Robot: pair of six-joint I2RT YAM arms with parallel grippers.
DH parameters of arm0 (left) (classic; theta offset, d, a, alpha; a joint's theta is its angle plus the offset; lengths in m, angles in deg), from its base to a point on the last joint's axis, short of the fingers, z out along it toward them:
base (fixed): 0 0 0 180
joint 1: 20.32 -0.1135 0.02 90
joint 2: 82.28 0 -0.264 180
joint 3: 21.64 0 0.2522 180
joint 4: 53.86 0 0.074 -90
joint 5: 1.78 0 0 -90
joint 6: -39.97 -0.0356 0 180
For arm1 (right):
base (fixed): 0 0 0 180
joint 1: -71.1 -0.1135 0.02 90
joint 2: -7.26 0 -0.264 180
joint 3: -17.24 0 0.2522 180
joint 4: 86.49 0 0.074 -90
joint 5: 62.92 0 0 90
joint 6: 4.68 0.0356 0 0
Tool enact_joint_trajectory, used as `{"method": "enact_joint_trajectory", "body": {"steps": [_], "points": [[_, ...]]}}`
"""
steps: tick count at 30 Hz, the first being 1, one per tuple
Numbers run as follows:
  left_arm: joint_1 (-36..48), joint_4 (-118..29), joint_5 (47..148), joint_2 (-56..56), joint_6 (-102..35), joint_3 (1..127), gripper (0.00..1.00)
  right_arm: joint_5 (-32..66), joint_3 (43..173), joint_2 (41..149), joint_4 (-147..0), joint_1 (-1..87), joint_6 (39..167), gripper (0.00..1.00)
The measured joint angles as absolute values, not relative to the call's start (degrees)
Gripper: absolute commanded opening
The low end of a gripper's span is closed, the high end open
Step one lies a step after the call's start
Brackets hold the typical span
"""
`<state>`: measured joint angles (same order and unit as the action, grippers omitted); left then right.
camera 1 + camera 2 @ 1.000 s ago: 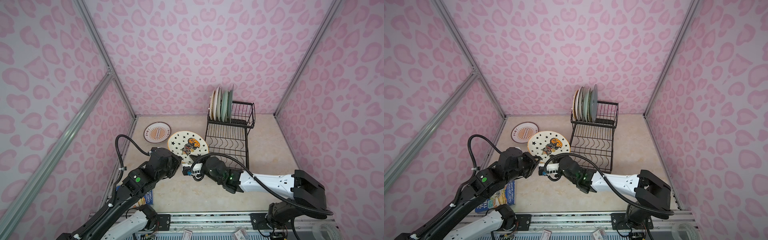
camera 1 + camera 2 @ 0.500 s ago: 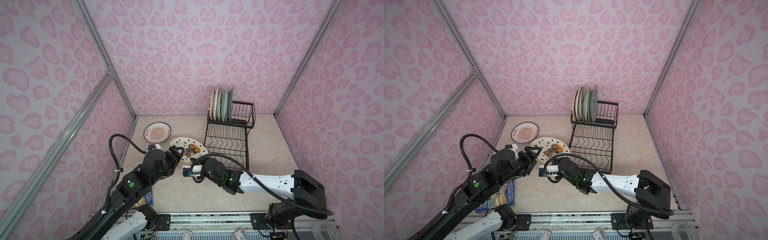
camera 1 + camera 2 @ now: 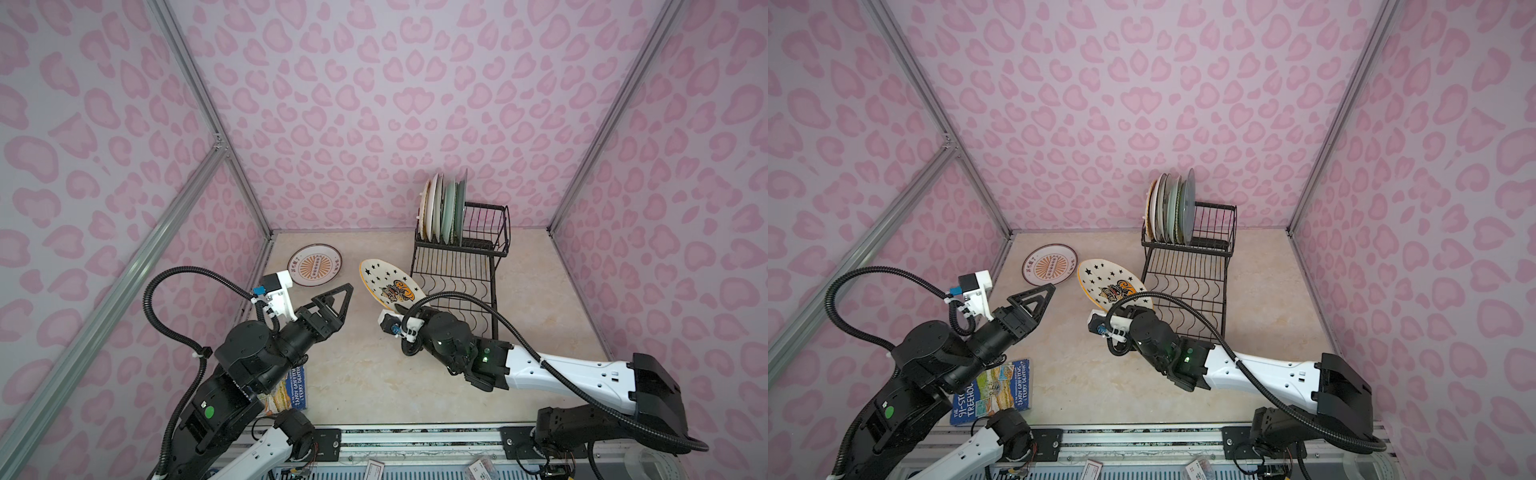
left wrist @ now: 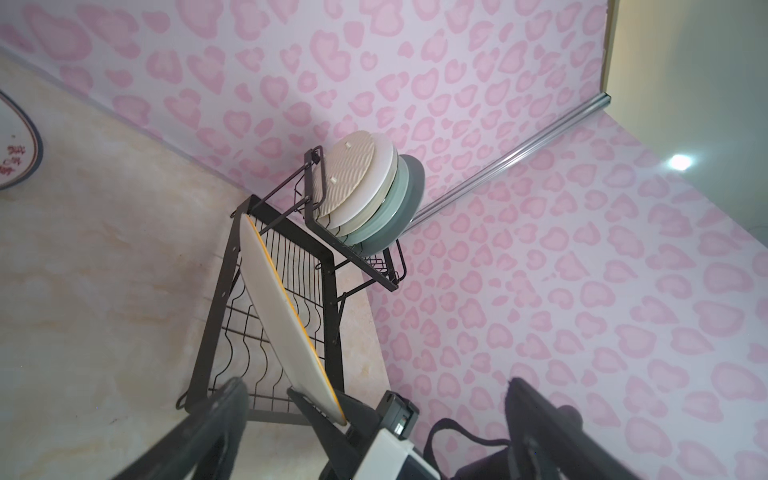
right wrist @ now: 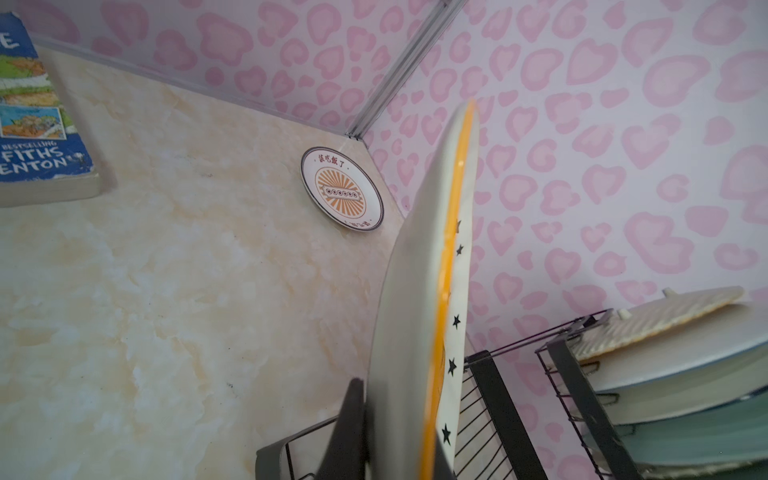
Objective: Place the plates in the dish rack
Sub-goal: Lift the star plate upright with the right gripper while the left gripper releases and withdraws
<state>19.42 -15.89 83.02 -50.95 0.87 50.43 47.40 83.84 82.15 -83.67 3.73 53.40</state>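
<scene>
The white plate with black stars and an orange rim [image 3: 386,280] [image 3: 1106,282] hangs tilted on edge just left of the dish rack [image 3: 461,266] [image 3: 1187,274]. My right gripper [image 3: 399,309] [image 3: 1121,309] [image 5: 399,449] is shut on its near rim; one finger [image 5: 351,428] presses the pale underside [image 5: 419,291]. My left gripper [image 3: 338,299] [image 3: 1038,297] [image 4: 376,382] stands open and holds nothing, a short way left of that plate [image 4: 286,316]. A sunburst plate [image 3: 314,270] [image 3: 1050,264] [image 5: 341,188] lies flat near the back left corner. Several plates [image 3: 442,212] [image 3: 1171,208] [image 4: 365,183] stand upright in the rack's raised tier.
A blue-covered book [image 3: 994,390] [image 3: 291,390] [image 5: 37,116] lies at the front left, partly under my left arm. The rack's lower tier of wavy wires [image 4: 257,353] holds no plate. Pink patterned walls close the table on three sides.
My left gripper has opened, let go of the star plate and drawn back to the left. The right gripper has kept its hold and tipped the plate up on edge beside the rack.
</scene>
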Motion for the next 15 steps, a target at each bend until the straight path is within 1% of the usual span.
{"method": "enact_joint_trajectory", "body": {"steps": [4,8,15], "points": [[19.4,-15.7,86.2,-51.7,-7.0,51.0,0.98,50.5,86.3,77.7,-79.3,1.9,58.0,0.0],[19.4,-14.3,88.9,-52.9,-13.8,50.5,0.98,53.4,92.3,74.3,-73.9,1.0,64.2,0.0],[19.4,-13.2,91.2,-57.2,-21.8,45.8,0.97,57.3,104.1,72.3,-64.9,0.7,72.9,0.0]]}}
